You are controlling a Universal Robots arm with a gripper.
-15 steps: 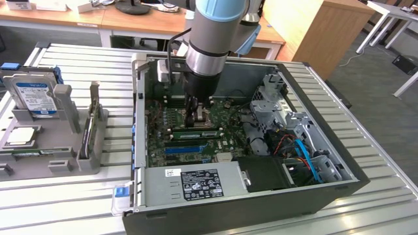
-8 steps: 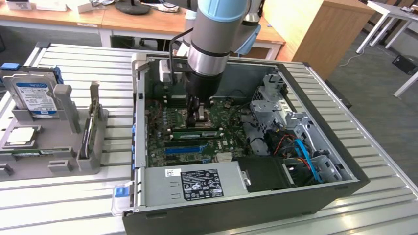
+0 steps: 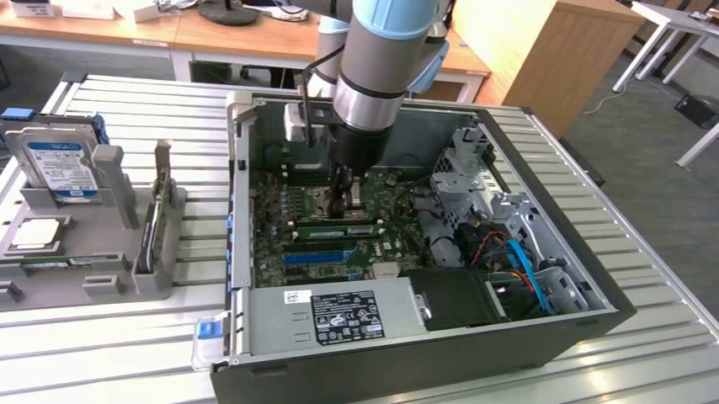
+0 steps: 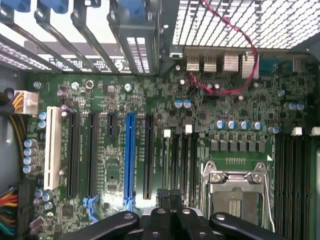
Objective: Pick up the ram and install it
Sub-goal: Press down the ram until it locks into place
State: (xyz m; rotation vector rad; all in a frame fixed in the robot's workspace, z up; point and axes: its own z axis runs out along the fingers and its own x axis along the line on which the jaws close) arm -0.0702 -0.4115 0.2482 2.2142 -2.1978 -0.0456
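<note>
My gripper (image 3: 347, 200) reaches down into the open computer case (image 3: 584, 324), over the green motherboard (image 3: 393, 215). Its black fingertips (image 4: 163, 193) are pressed together with nothing showing between them. They hang just above the row of black memory slots (image 4: 181, 165) beside the metal CPU socket (image 4: 239, 192). The ram (image 3: 335, 224) looks like a thin green stick standing on edge in a slot close under the gripper. Whether the fingertips touch it I cannot tell.
A long blue slot (image 4: 129, 157) and a white slot (image 4: 52, 147) run beside the memory slots. A red wire (image 4: 235, 60) loops near the rear ports. On the exterior view's left, a grey rack (image 3: 90, 278) holds a silver hard drive (image 3: 59, 168). The power supply (image 3: 337, 316) fills the case's near end.
</note>
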